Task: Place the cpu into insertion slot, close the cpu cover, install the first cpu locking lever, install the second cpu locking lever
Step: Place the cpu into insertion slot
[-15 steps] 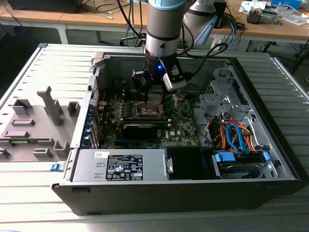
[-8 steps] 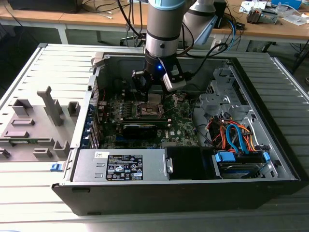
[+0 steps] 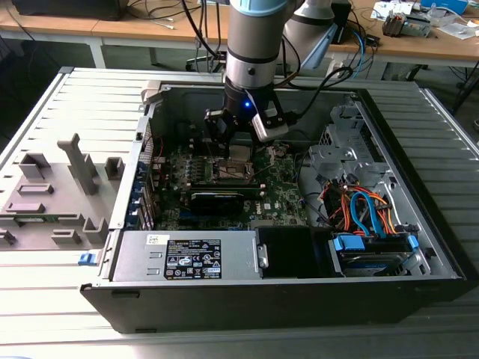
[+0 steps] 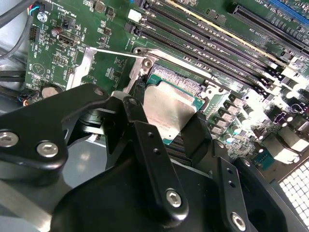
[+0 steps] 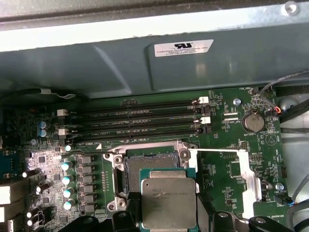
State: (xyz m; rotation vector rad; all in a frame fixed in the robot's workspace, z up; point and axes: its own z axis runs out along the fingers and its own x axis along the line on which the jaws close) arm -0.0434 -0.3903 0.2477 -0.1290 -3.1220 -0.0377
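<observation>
Cpu point(image 5: 168, 203) is hanging silver face up in the gripper point(image 4: 166, 121), whose black fingers point(image 4: 145, 140) are pinching it by two opposite edges. It is sitting over the near part of the insertion slot point(image 5: 145, 164), and I cannot tell whether the two are touching. Fine print is showing on the cpu, too small for me to make out. The slot is lying uncovered, dark inside its metal frame, with the cpu cover point(image 5: 252, 186) swung open to one side of it over the green circuit board point(image 5: 227, 135). Beyond the slot, long memory slots point(image 5: 140, 121) are running side by side, and past them the grey case wall is carrying a white label point(image 5: 183, 48) with dark lettering. In the exterior view the computer case point(image 3: 247, 303) is lying open on a ribbed grey table point(image 3: 45, 299). Against its nearest wall a power supply point(image 3: 187, 256) is sitting with a printed sticker I cannot read. A tangle of orange and blue cables point(image 3: 367, 209) is filling the compartment at the exterior view's right, the board is lying mid-case under the arm, and wooden benches point(image 3: 112, 30) are standing behind.
</observation>
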